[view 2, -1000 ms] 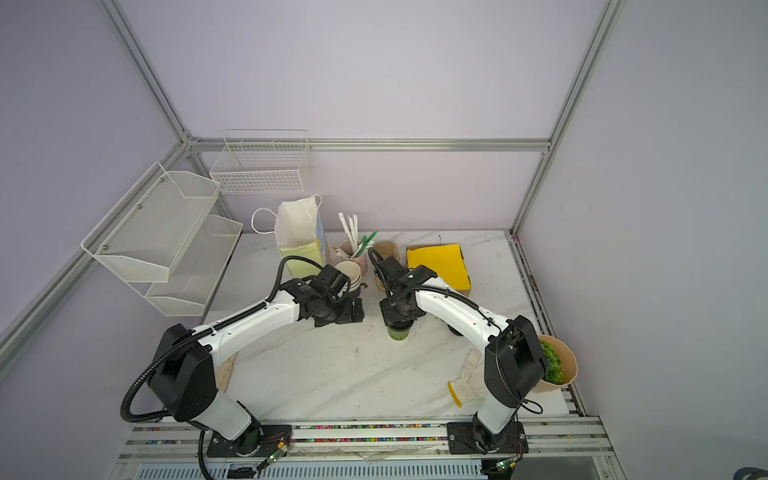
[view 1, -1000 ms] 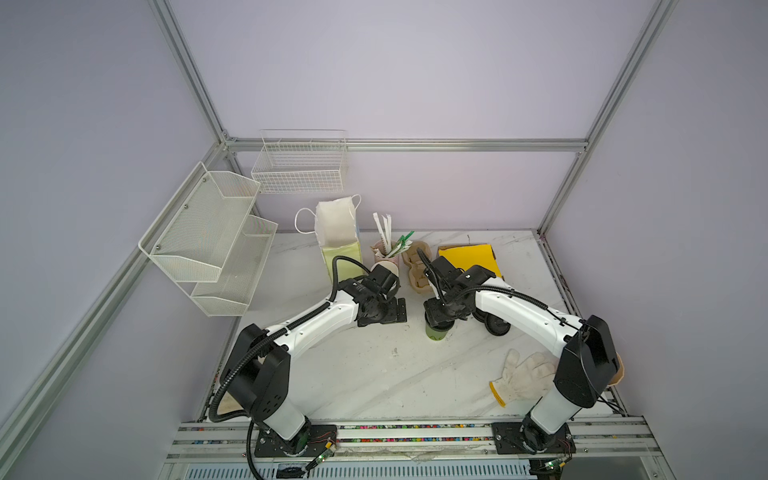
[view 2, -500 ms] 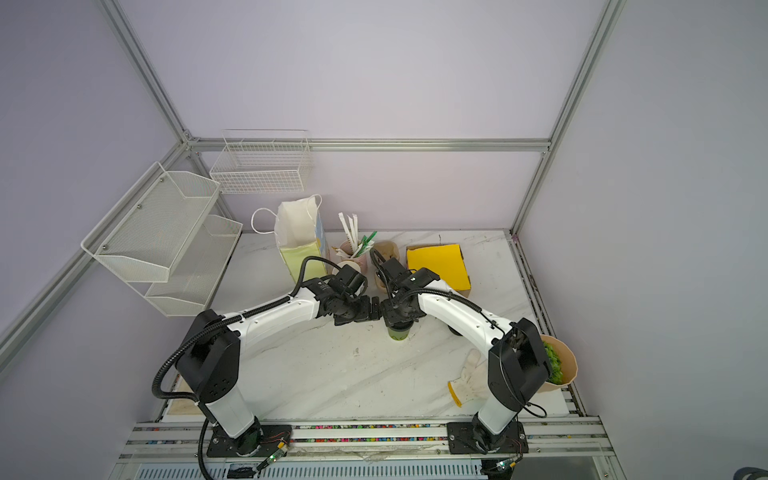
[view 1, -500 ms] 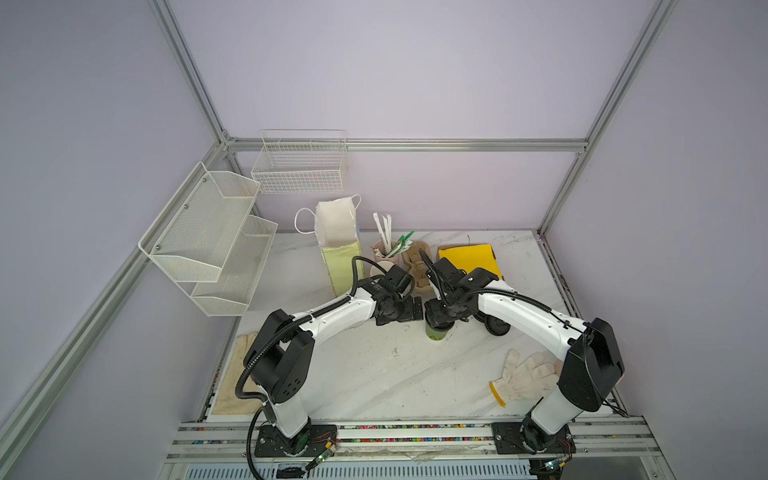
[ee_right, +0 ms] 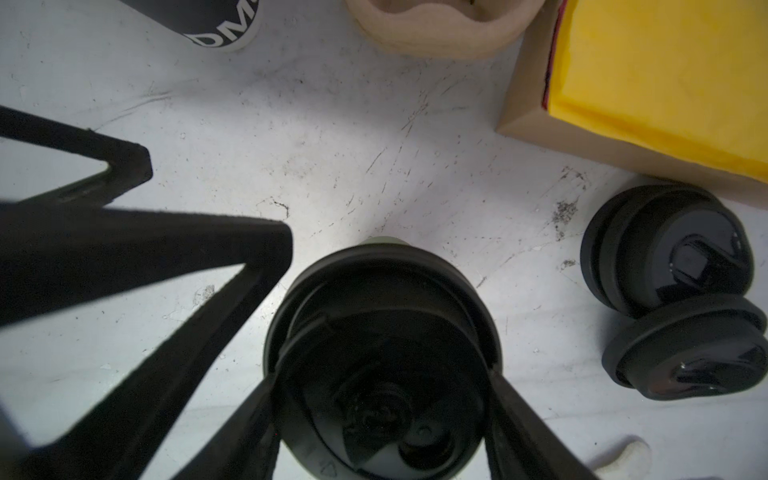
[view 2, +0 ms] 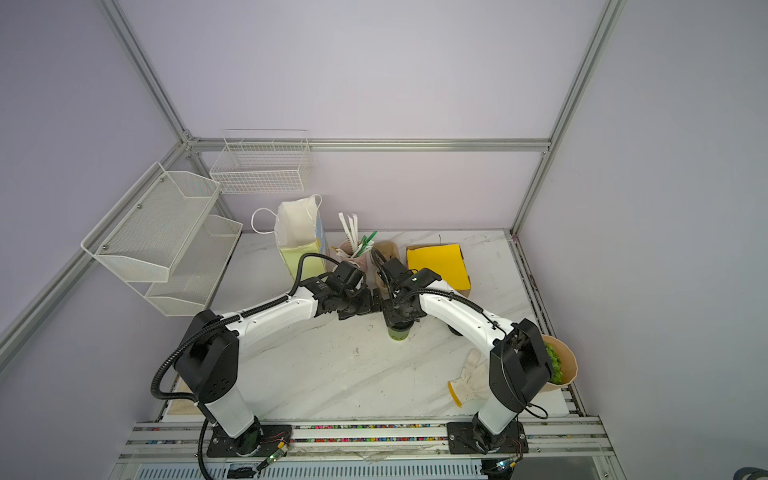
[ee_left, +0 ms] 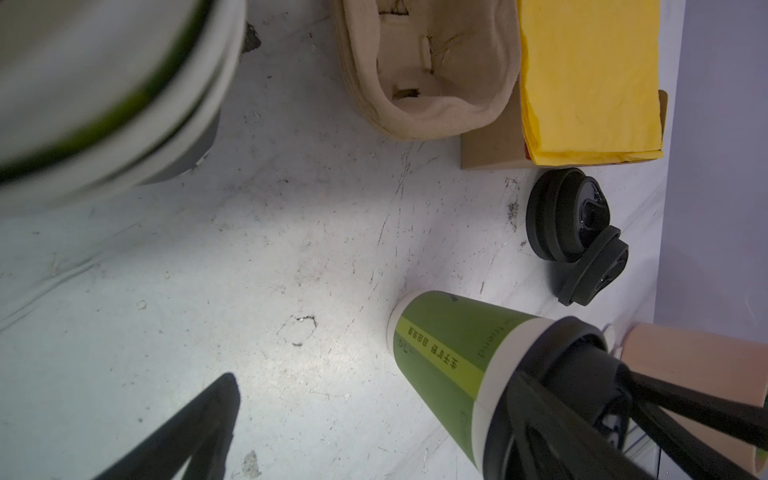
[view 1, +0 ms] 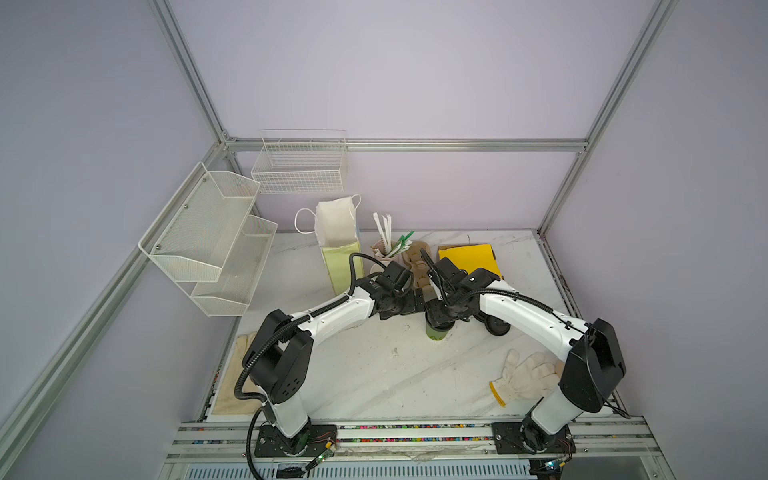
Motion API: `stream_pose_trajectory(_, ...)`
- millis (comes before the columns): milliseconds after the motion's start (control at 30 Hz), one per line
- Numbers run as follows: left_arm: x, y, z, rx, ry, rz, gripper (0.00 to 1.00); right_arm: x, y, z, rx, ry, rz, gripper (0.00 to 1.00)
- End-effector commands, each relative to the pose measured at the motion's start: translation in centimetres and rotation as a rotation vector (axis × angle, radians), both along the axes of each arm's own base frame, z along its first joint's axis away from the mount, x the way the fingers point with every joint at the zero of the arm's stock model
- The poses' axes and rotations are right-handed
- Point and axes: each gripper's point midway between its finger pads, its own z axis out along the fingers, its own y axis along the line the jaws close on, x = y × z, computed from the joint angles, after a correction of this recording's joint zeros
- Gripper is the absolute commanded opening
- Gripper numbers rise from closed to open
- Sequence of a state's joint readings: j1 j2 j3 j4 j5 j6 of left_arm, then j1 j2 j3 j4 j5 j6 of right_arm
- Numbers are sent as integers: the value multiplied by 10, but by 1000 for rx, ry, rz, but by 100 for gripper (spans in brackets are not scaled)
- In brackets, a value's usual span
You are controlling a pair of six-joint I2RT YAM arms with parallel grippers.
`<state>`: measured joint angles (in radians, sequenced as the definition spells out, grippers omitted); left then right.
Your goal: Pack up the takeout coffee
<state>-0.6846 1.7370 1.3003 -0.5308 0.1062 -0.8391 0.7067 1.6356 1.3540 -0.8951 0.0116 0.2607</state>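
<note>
The takeout coffee [view 1: 436, 332] [view 2: 399, 332] is a dark green paper cup with a pale band under a black lid. It stands upright on the marble table in both top views. My right gripper [view 1: 441, 318] [ee_right: 380, 415] comes down from above and is shut on the lid's rim, one finger on each side. In the left wrist view the cup [ee_left: 440, 349] shows its side with yellow-green lettering. My left gripper [view 1: 415, 305] [view 2: 371, 305] is open just left of the cup and holds nothing. One of its fingers [ee_left: 195, 419] hangs over bare table.
A white and green paper bag [view 1: 337, 249] stands at the back left. Beside it are a pink straw cup [view 1: 386, 254], a pulp cup carrier [ee_left: 428, 70], a yellow-topped box [view 1: 469, 258] and lettered stacked cups [ee_right: 220, 20]. Spare black lids [ee_right: 681, 291] and a glove [view 1: 525, 376] lie right.
My left arm has swung right, bringing its open gripper up beside the cup. My right gripper has stayed on the cup's lid.
</note>
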Motion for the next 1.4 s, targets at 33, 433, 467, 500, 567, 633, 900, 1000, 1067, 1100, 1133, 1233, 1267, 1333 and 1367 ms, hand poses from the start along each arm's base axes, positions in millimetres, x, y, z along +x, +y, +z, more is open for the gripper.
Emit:
stream_pose_trajectory(33,2,-26,29,-162,-56,-34,100,-46,-19,-48,-112,236,40,63)
stream_pose_trajectory(433,-18,-36,8,-257,20,-72,100,-44,-16,-46,-105,230,42,63)
stream_pose_trajectory(467,-18,-35,5,-252,25,-71,100,-44,-16,-45,-105,229,42,63)
stream_pose_trajectory(500,-19,-34,3,-249,30,-70,100,-44,-16,-46,-106,228,42,63)
stream_pose_trajectory(567,-21,-32,-1,-243,38,-67,100,-44,-15,-45,-104,228,43,63)
stream_pose_trajectory(633,-23,-30,-6,-231,48,-67,100,-44,-15,-45,-104,228,43,63)
stream_pose_trajectory(900,-39,-16,-34,-174,94,-71,99,-44,-13,-45,-99,232,45,63)
stream_pose_trajectory(1000,-42,-11,-37,-162,96,-68,99,-44,-14,-46,-102,236,44,63)
stream_pose_trajectory(1067,-41,-9,-33,-161,78,-61,100,-42,-14,-46,-105,232,43,63)
stream_pose_trajectory(1100,-39,-10,-25,-173,58,-63,100,-42,-14,-45,-107,228,43,63)
stream_pose_trajectory(1133,-37,-11,-18,-184,39,-63,100,-41,-14,-44,-108,225,42,63)
stream_pose_trajectory(1233,-32,-19,6,-224,-8,-88,100,-40,-13,-41,-107,220,44,63)
stream_pose_trajectory(1267,-30,-20,14,-236,-21,-92,100,-41,-13,-41,-104,222,44,63)
stream_pose_trajectory(1333,-29,-21,30,-259,-53,-96,100,-42,-15,-38,-106,220,47,63)
stream_pose_trajectory(1367,-30,-20,36,-264,-68,-96,100,-43,-16,-36,-107,220,47,63)
